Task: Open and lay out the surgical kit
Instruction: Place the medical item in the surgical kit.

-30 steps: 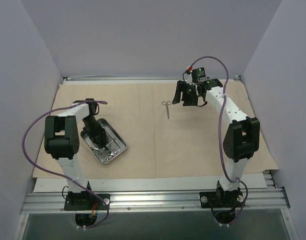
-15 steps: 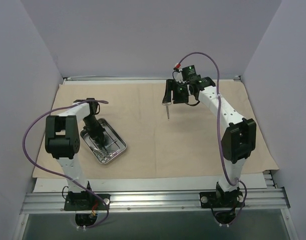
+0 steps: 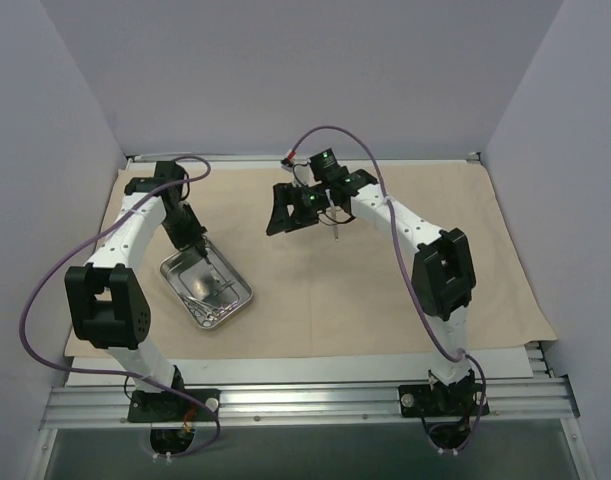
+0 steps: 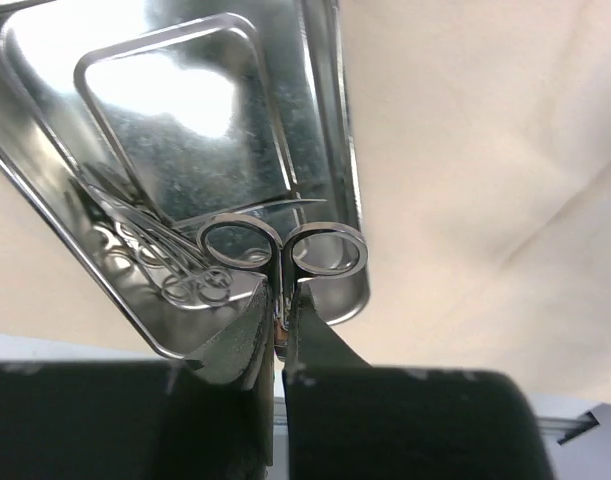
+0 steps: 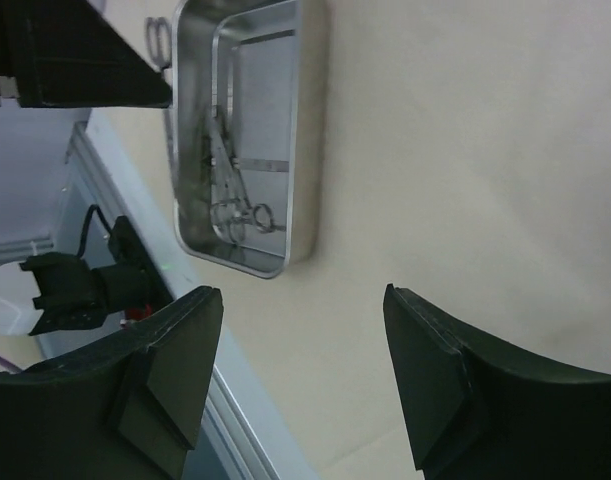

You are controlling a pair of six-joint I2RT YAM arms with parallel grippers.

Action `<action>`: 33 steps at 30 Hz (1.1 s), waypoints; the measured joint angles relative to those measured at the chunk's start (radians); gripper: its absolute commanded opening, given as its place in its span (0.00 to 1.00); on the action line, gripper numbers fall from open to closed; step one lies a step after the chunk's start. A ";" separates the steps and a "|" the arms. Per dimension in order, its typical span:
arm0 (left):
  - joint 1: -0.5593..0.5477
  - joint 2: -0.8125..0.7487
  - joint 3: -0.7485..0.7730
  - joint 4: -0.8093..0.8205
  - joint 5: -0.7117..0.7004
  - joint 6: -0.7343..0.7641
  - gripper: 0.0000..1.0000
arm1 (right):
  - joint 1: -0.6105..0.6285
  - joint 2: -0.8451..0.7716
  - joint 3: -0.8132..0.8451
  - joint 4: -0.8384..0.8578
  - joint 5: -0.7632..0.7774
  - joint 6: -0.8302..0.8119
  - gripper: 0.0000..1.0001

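The beige cloth wrap point(image 3: 385, 290) lies spread flat over the table. The steel tray point(image 3: 247, 292) sits on its left part and holds several silver ring-handled instruments point(image 4: 150, 245). My left gripper point(image 4: 281, 300) is shut on one ring-handled instrument point(image 4: 325, 250) and holds it above the tray's far end point(image 3: 192, 238). One more instrument point(image 3: 337, 236) lies on the cloth at centre back, mostly hidden by my right arm. My right gripper point(image 5: 300, 295) is open and empty, above the cloth right of the tray point(image 3: 285, 215). The right wrist view shows the tray point(image 5: 310, 130).
Grey walls close in the left, back and right sides. A metal rail point(image 3: 305, 400) runs along the near edge with both arm bases on it. Purple cables point(image 3: 45, 270) loop off both arms.
My left gripper has risen from the tray toward the back left with an instrument in it. My right arm has swung left, away from the instrument laid on the cloth.
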 measured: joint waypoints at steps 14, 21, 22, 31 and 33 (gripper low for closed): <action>-0.043 -0.001 0.056 -0.032 0.156 -0.049 0.02 | 0.193 0.127 0.061 0.173 -0.130 0.116 0.58; -0.065 -0.001 0.056 -0.037 0.183 -0.066 0.02 | 0.196 0.134 0.061 0.193 -0.130 0.136 0.47; -0.066 -0.001 0.056 -0.037 0.185 -0.068 0.02 | 0.196 0.135 0.061 0.193 -0.130 0.138 0.43; -0.069 -0.001 0.056 -0.038 0.193 -0.074 0.02 | 0.203 0.196 0.076 0.202 -0.139 0.152 0.34; -0.070 -0.001 0.056 -0.039 0.193 -0.074 0.02 | 0.203 0.199 0.076 0.203 -0.146 0.158 0.28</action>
